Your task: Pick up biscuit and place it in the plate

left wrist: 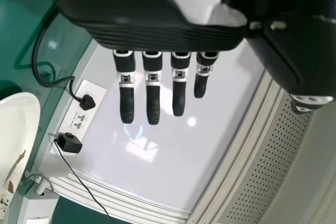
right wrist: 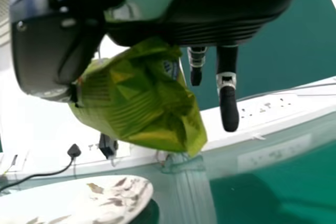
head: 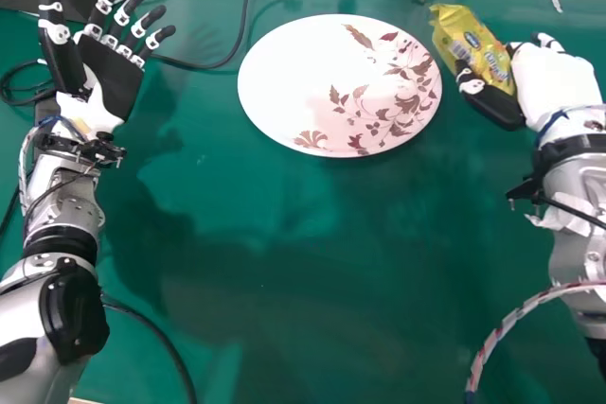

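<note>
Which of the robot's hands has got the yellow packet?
The right hand, on the right in the head view. It grips the packet, while the left hand is open and empty.

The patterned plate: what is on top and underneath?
Nothing lies on the plate; what shows there is its printed leaves. The yellow packet is in the right hand. The plate hides whatever is underneath.

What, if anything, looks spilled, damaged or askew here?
Nothing clearly stands out: the plate lies flat without visible damage, and the right robot hand grips the biscuit packet, creased but showing no tear.
</note>
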